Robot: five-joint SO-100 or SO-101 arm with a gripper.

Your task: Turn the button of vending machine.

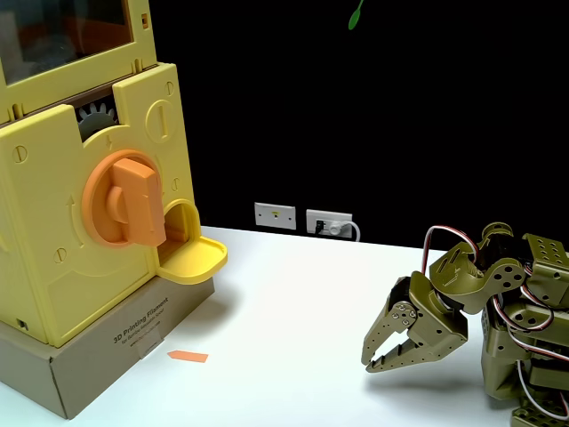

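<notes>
Your button point(124, 200) sat on the front face of the vending machine point(53, 240), a round orange disc with 1 thick bar across its middle. That bar stood close to upright in the fixed view, its long axis running top to bottom and leaning only slightly, and it jutted out from the machine's front. Above the button a grey gear point(93, 116) showed in a slot; just below and to the right of the button the yellow tray point(191, 258) stuck out. The machine rested on a cardboard base point(116, 342), with a small orange arrow point(187, 357) on the white table point(293, 302) beside it.

The button lay well apart from your gripper point(377, 356), far to its upper left with bare table between. The 2 fingers were parted, tips pointing down and left, just above the table. Your olive-green arm point(498, 294) was folded low and compact at the far right.
</notes>
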